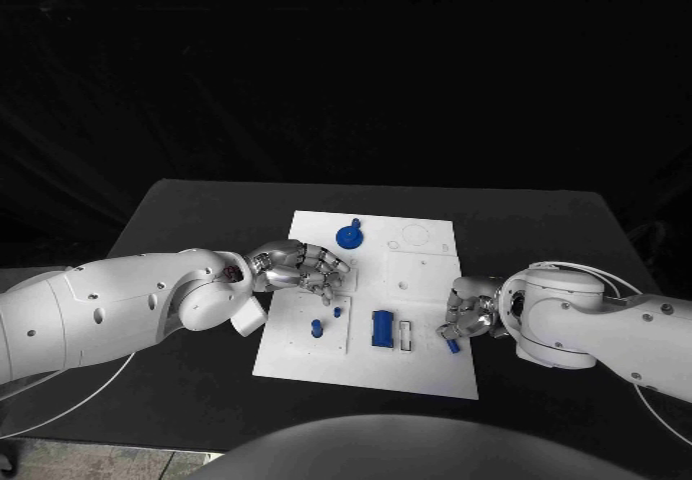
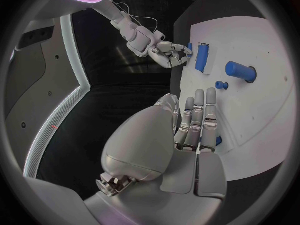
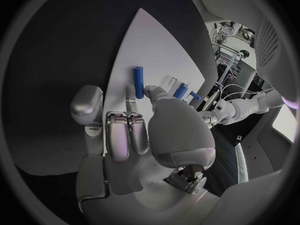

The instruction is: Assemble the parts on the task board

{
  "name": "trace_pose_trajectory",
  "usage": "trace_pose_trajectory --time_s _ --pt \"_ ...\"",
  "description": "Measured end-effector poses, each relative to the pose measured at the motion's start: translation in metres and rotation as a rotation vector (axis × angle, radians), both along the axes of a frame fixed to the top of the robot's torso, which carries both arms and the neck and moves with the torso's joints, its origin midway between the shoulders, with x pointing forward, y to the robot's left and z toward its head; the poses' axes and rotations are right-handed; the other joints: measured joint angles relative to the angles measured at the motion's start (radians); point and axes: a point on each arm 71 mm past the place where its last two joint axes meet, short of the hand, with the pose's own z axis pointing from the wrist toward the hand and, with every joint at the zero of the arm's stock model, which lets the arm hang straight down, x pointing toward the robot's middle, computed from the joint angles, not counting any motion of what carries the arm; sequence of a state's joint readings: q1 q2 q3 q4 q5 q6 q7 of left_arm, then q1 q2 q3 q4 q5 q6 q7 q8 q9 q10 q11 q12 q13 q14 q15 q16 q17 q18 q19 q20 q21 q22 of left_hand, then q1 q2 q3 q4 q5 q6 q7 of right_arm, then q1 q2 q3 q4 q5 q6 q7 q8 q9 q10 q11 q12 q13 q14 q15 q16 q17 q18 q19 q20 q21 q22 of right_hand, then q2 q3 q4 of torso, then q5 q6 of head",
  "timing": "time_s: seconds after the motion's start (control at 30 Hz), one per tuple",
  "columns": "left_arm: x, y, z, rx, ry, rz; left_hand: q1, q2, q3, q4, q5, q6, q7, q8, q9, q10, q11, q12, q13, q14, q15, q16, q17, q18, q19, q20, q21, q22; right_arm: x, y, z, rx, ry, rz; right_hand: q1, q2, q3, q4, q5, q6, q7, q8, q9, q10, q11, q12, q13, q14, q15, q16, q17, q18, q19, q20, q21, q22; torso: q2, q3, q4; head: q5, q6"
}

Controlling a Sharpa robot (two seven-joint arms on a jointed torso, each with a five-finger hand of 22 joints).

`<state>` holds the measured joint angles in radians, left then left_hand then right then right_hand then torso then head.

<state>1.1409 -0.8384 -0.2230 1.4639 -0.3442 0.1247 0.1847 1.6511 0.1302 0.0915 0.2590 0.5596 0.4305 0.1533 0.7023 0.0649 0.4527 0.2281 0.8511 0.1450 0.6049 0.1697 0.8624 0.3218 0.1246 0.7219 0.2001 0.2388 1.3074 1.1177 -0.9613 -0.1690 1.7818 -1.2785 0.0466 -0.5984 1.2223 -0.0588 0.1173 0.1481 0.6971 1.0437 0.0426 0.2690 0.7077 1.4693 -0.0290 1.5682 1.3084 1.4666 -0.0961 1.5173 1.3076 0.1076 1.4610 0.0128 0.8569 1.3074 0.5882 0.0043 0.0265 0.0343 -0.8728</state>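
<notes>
L hand (image 1: pixel 299 270) over board's (image 1: pixel 418 375) left edge, fingers curled down toward a small blue part; can't tell if it grips anything. Wrist view: fingers (image 2: pixel 199 116) lie straight along board, a bit of blue at their tips.

Board sits mid-counter (image 1: pixel 188 210). On it, L to R: short peg (image 1: pixel 317 326) near front-left, standing; small knob (image 1: pixel 338 311) just beside it; round disc (image 1: pixel 351 236) near back edge; long block (image 1: pixel 382 328) lying front-centre, pale slot just right of it.

R hand (image 1: pixel 469 310) at board's right edge, fingers closed round a small blue pin (image 1: pixel 451 346), tip poking out below.

Step, my read: R to seat the pin. Do it well: align pin lengthwise over pale slot first, lower slow, don't tilt, keep L clear of block.
</notes>
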Motion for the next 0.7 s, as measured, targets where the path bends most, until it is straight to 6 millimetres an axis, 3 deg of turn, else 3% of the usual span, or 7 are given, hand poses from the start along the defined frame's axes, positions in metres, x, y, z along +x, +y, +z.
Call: trace_pose_trajectory --time_s 0.27,0.33,0.47,0.7 --pt "0.000 0.000 0.000 0.002 0.003 -0.002 0.000 0.000 0.003 0.003 0.000 0.000 0.000 0.000 0.000 0.000 0.000 0.000 0.000 0.000 0.000 0.000 0.000 0.000 0.000 0.000 0.005 0.000 0.003 0.001 0.007 0.151 0.117 -0.131 -0.025 0.011 0.030 -0.011 -0.009 0.001 -0.002 0.013 0.018 0.000 0.000 0.000 0.000 0.000 0.000 0.000 0.000 0.000 0.000 0.000 0.043 0.000 0.000 -0.0002 0.0004 -0.001 0.000" --pt "0.000 0.000 0.000 0.002 0.004 -0.003 -0.002 -0.002 0.003 0.003 0.000 0.000 0.000 0.000 0.000 0.007 0.001 0.000 0.000 0.000 0.000 0.000 0.000 -0.015 0.000 0.000 0.005 0.000 0.004 0.003 0.006 0.190 0.157 -0.170 -0.027 0.013 0.035 -0.008 -0.010 0.001 -0.002 0.013 0.020 0.000 0.000 0.000 0.000 0.000 0.000 0.000 0.000 0.000 0.000 0.000 0.043 0.000 0.000 -0.0002 0.0005 -0.001 0.000" --pt "0.000 0.000 0.000 0.003 0.005 -0.004 -0.004 -0.004 0.005 0.000 0.000 0.000 0.000 -0.004 0.000 0.007 0.001 0.000 0.000 0.000 0.000 0.000 -0.001 -0.015 0.000 0.000 0.005 0.000 0.004 0.007 0.004 0.252 0.222 -0.229 -0.044 0.019 0.058 -0.015 -0.021 -0.005 -0.007 0.018 0.023 0.000 0.000 0.000 0.000 0.000 0.000 0.000 0.000 0.000 0.000 0.000 0.043 0.000 0.000 -0.0002 0.0012 -0.002 0.000" --pt "0.000 0.000 -0.001 0.004 0.008 -0.007 -0.004 -0.004 0.005 0.000 0.000 0.004 0.004 -0.004 0.000 0.014 0.001 0.000 -0.001 0.000 0.000 0.000 -0.001 -0.015 0.000 0.000 0.005 0.000 0.005 0.012 -0.002 0.301 0.276 -0.283 -0.066 0.028 0.095 -0.030 -0.071 -0.023 -0.006 0.028 0.030 0.000 0.000 0.000 0.000 0.000 0.000 0.000 0.000 0.000 0.000 0.000 0.043 0.000 0.000 -0.0006 0.0012 0.000 0.000"
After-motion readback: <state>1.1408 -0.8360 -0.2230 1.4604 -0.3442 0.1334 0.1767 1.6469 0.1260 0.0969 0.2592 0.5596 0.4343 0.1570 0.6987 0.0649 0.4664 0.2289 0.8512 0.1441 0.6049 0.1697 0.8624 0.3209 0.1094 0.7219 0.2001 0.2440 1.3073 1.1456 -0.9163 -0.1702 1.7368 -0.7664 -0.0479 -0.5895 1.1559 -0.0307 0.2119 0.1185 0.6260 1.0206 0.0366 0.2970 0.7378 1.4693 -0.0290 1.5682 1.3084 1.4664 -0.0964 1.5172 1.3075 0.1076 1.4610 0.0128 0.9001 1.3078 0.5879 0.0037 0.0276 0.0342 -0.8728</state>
